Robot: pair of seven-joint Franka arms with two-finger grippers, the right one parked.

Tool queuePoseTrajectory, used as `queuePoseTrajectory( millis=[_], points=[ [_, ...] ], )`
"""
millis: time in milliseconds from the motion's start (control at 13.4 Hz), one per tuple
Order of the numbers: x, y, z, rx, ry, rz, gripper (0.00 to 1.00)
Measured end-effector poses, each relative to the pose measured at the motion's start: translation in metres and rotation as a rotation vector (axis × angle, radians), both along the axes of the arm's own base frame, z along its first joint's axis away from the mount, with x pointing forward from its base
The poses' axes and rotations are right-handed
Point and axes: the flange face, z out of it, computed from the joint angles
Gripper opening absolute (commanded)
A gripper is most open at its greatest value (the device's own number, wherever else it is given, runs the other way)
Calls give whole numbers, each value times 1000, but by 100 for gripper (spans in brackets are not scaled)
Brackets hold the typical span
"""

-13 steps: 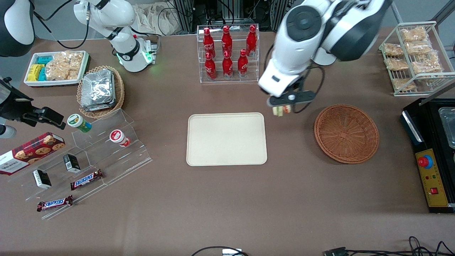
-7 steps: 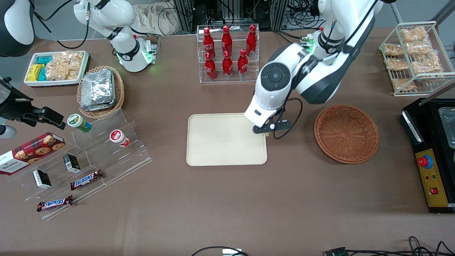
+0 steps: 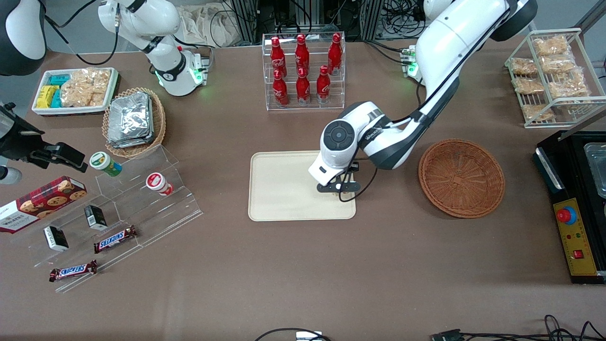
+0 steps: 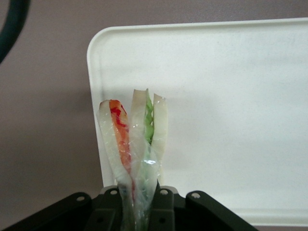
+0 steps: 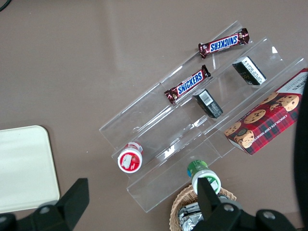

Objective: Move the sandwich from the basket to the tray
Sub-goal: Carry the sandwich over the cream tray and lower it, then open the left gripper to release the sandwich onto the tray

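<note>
The left arm's black two-finger hand point(image 4: 142, 211) is clamped on the clear-wrapped triangular sandwich point(image 4: 136, 144) with orange-red and green filling, low over the flat beige rectangular tray point(image 3: 284, 189), near its edge toward the round reddish-brown wicker basket point(image 3: 461, 178) on the brown worktop point(image 3: 303, 274).

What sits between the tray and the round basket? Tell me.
Front view: only bare brown tablecloth between the tray and the empty basket; the arm's forearm hangs above that gap. The gripper, over the tray, grips the sandwich.
</note>
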Motion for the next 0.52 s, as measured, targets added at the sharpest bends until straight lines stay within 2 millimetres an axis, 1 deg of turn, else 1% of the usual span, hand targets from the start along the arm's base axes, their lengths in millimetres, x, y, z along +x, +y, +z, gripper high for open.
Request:
queuePoseTrajectory(
  millis=[150,299,449,523],
  points=[
    [0,-1,-17,2,-12,-22,2],
    [-1,-2,-25,-2,-16,-31,4],
    [-1,-2,-29,-4,-18,-36,11],
    [-1,-2,-30,-3,-18,-37,18]
  ],
)
